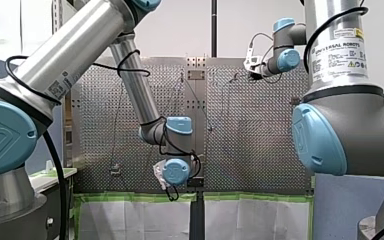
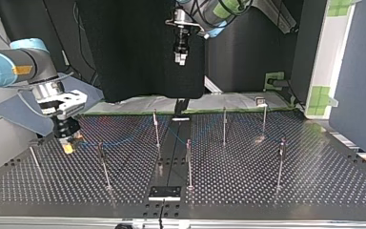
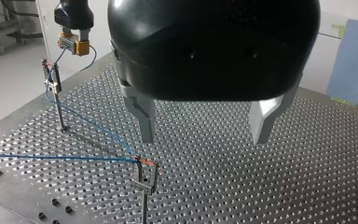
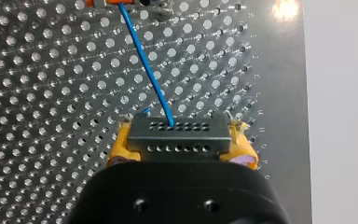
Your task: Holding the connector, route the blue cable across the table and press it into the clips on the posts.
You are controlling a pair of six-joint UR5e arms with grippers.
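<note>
Gripping the connector [image 4: 178, 133] by its two short ends, my right gripper [image 4: 181, 148] presses its yellow pads [image 4: 117, 151] against the dark block, so the jaws are shut on it. This block looks small, hard and light, and its flat ends give the pads a sure seat; I judge it the correct place to hold.

From its face the blue cable [image 4: 144, 60] goes out ahead over the perforated table [image 4: 37, 116]. It is one thin wire, soft and almost without weight. It can only be pulled, not pushed, so it will follow the connector and go slack when the tension falls. A hard pull could tear it at the connector or bend a thin post.

In the left wrist view, my left gripper [image 3: 204, 135] hangs above the table with its metal fingers [image 3: 144, 116] wide apart and nothing between them. Just under it stands the near post [image 3: 145, 179]; the cable appears to pass through its clip, though I cannot say if it is fully seated. Farther on, the cable climbs to the far post [image 3: 53, 81] and then up to the held connector.
</note>
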